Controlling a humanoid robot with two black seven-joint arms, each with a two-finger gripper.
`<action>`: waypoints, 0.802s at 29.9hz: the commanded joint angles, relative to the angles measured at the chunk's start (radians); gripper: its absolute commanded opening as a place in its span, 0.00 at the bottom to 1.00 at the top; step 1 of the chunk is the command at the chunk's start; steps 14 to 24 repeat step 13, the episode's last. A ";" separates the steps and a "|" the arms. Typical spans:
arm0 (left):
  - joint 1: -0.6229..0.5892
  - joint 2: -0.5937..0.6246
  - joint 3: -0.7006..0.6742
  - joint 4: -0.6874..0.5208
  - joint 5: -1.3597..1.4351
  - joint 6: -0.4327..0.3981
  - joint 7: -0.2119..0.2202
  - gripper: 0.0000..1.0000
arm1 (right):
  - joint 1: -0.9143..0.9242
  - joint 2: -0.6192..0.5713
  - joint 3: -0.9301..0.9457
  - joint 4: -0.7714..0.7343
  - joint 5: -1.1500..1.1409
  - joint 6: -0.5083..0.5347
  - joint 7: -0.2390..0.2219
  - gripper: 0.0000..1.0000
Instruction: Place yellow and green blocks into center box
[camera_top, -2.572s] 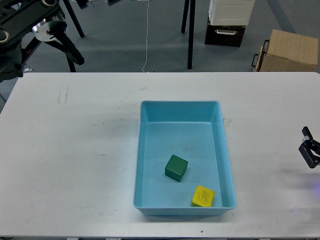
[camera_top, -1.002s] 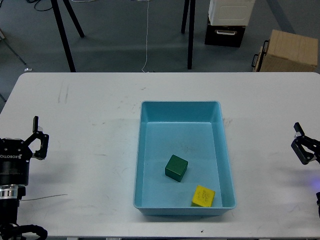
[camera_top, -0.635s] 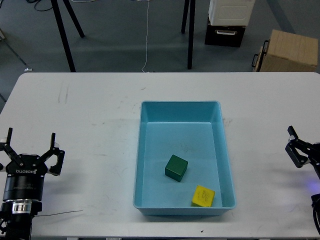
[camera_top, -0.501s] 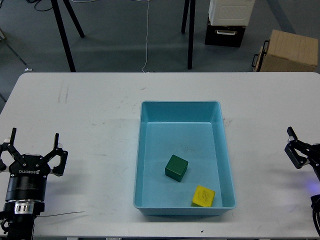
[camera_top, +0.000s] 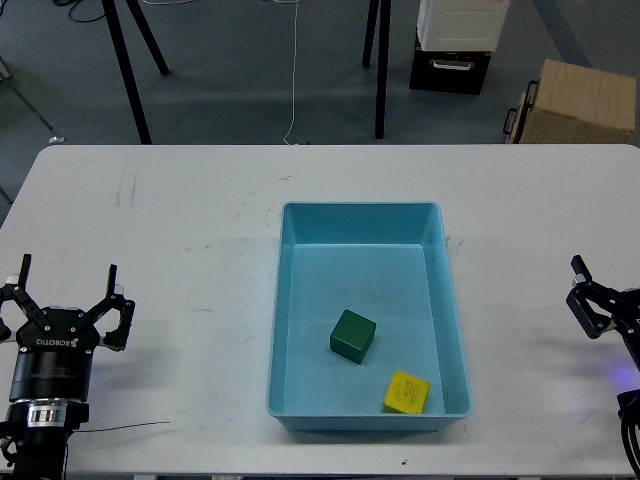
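A light blue box (camera_top: 290, 300) sits in the middle of the white table. A green block (camera_top: 353, 335) lies inside it, near the centre. A yellow block (camera_top: 407, 392) lies inside it at the near right corner. My left gripper (camera_top: 66, 283) is open and empty at the table's near left, well apart from the box. My right gripper (camera_top: 590, 300) is at the right edge of the view, small and dark; I cannot tell its jaws apart.
Beyond the table's far edge are black stand legs (camera_top: 380, 70), a hanging cable (camera_top: 294, 70), a white and black case (camera_top: 455, 40) and a wooden cabinet (camera_top: 580, 100) on the floor.
My left arm has dropped from the upper left to the near left of the table, its gripper now facing up and open. My right gripper has crept slightly left. The blocks have not moved.
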 joint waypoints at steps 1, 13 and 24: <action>-0.001 0.000 0.001 0.000 -0.027 0.000 0.000 0.99 | -0.001 0.000 0.000 0.000 0.000 0.000 0.000 1.00; -0.001 0.002 0.001 -0.001 -0.029 0.000 0.000 0.99 | -0.001 0.000 0.002 0.000 0.000 0.000 0.000 1.00; -0.001 0.002 0.001 -0.001 -0.029 0.000 0.000 0.99 | -0.001 0.000 0.002 0.000 0.000 0.000 0.000 1.00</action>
